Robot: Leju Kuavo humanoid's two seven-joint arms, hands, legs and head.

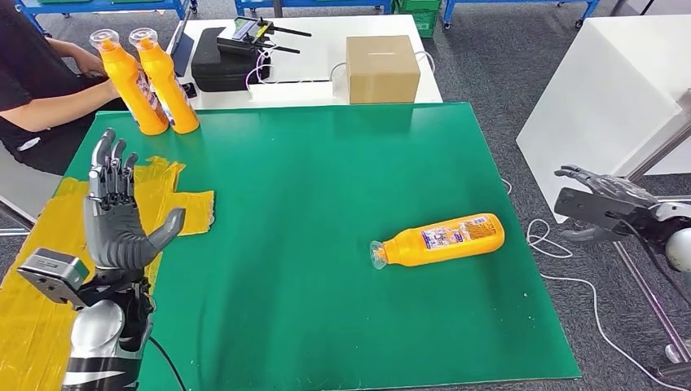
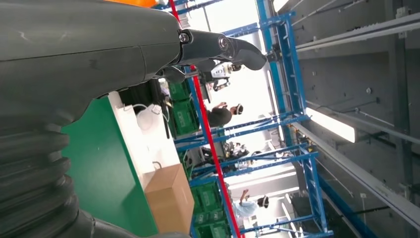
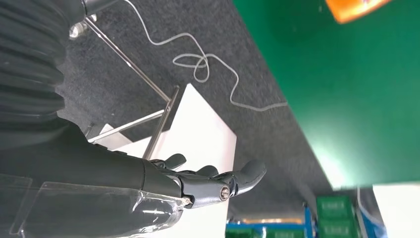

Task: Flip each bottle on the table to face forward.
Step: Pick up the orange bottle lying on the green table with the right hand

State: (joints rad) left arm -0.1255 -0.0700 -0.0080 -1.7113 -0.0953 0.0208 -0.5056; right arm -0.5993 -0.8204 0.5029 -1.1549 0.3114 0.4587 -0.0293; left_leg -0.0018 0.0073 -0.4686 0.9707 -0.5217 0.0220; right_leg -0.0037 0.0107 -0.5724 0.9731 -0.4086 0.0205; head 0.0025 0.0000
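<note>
Head view: three orange bottles on the green table (image 1: 326,269). One lying bottle (image 1: 444,239) on its side toward the right of the mat, cap pointing left, label facing up, nothing touching it. Two standing bottles (image 1: 155,81) upright and touching each other at the far left corner, clear caps on top, just beside a seated person's arm (image 1: 61,104). One patch of yellow tape (image 1: 175,195) on the left part of the mat. One cardboard box (image 1: 382,68), one black case (image 1: 224,61) and one controller (image 1: 253,34) on the white table behind. Left hand (image 1: 121,213) raised above the yellow patch, fingers pointing up, straight and spread, thumb out to the side, holding nothing. Right hand (image 1: 607,204) off the table's right edge above the grey floor, fingers loosely spread, empty, well apart from the lying bottle. One white cable (image 1: 554,244) coiled on the floor near it.

Left wrist view: left hand (image 2: 148,49) with fingers extended and apart, nothing gripped; green table (image 2: 104,173) and one cardboard box (image 2: 171,201) beyond; blue racks and distant persons in the background.

Right wrist view: right hand (image 3: 198,183) with fingers apart and slightly bent, empty, above floor and white cable (image 3: 198,64); end of the lying bottle (image 3: 354,7) on the green table (image 3: 346,99), apart from the hand.
</note>
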